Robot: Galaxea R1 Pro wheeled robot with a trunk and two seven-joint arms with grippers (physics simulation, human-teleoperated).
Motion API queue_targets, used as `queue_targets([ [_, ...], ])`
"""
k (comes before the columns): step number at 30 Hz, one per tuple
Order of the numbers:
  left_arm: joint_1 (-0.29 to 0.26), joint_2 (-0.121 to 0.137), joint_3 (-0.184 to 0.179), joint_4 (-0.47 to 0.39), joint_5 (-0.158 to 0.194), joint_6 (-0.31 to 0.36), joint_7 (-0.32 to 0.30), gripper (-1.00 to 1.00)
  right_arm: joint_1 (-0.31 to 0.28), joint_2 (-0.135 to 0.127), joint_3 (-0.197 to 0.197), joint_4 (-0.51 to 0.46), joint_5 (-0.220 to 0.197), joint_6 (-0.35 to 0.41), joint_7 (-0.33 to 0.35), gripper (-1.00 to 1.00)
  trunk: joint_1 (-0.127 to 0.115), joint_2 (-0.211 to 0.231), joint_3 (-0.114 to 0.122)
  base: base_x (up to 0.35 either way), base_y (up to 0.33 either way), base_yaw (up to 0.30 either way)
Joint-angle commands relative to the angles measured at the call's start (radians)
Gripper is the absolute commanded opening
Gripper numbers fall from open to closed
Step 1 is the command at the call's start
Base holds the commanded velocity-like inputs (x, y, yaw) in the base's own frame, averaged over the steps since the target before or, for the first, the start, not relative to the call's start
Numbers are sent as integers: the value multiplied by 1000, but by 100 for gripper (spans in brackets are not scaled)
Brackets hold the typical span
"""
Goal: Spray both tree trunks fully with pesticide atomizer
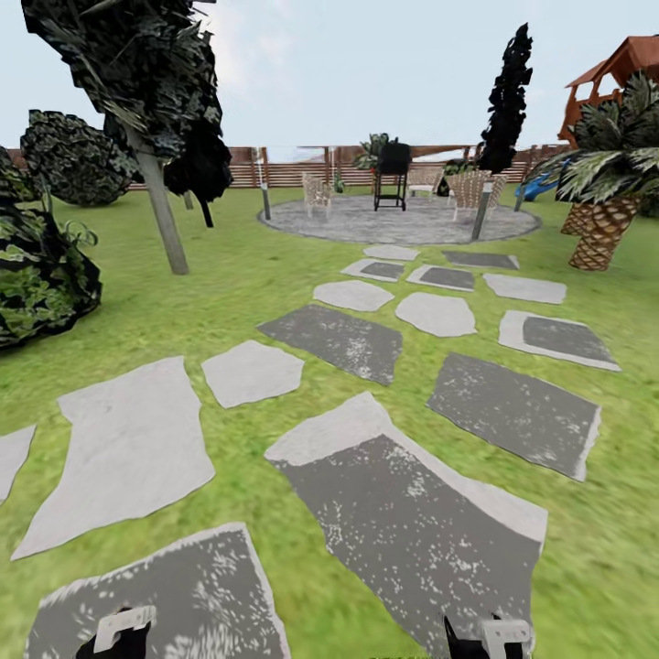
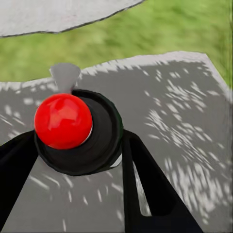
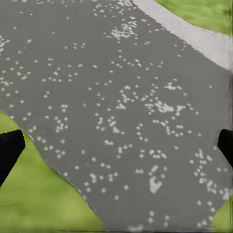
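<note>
- Atomizer [image 2: 73, 128], with its red cap and dark round body, sits between the left gripper's [image 2: 80, 160] black fingers, which close against its sides: it looks held.
- Right gripper [image 3: 116, 145] hangs spread wide over a dark stepping stone [image 3: 121, 97], holding nothing.
- Both grippers sit low at the near edge in the head view, left [image 1: 119, 633] and right [image 1: 490, 638].
- A grey-trunked tree [image 1: 165, 215] stands far left on the lawn [image 1: 229, 275]; whether it is one to spray I cannot tell.
- The step in hand looks like travel; next comes driving close to a trunk and aiming the nozzle.
</note>
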Motion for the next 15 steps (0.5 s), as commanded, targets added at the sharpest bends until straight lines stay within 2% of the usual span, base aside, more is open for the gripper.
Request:
queue_targets([
  [1, 0, 0, 7, 1, 3, -1, -9, -100, -1, 0, -1, 1, 2, -3, 0, 100, 0, 0, 0, 0, 0, -299],
  [15, 0, 1, 9, 1, 5, 3, -6, -100, -1, 0, -1, 1, 2, -3, 0, 100, 0, 0, 5, 0, 0, -299],
])
